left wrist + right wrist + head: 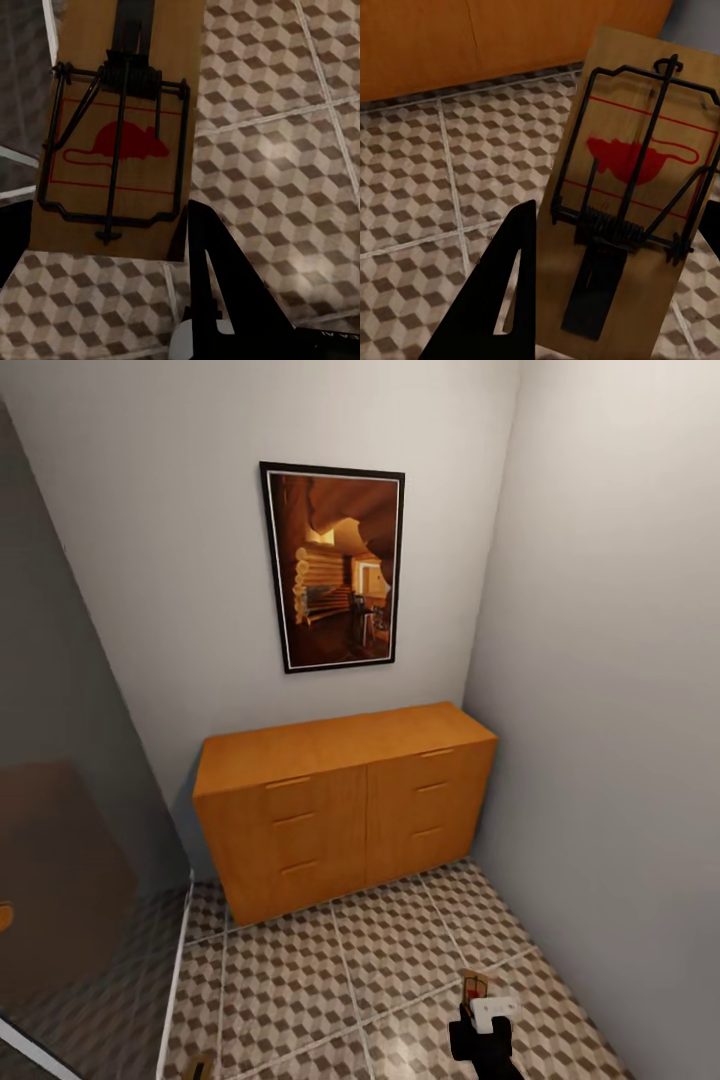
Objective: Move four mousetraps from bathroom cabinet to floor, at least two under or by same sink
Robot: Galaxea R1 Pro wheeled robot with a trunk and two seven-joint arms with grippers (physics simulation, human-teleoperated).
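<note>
The orange-brown cabinet [340, 800] stands against the far wall with its drawers closed and its top bare. In the head view my right gripper [480, 1005] hangs low over the patterned bathroom floor [330, 980], shut on a mousetrap [473, 986]. The right wrist view shows that tan board with its red mouse print, the mousetrap [630, 187], clamped in my right gripper [619, 217], with the cabinet [472, 37] just behind it. A second mousetrap [120, 150] sits in my left gripper [101, 217], held above the bathroom floor [285, 135].
A framed painting [335, 565] hangs above the cabinet. A grey wall [620, 760] closes the right side, and a dark glass partition [70, 840] with a white base rail stands at the left. Open tiles lie between me and the cabinet.
</note>
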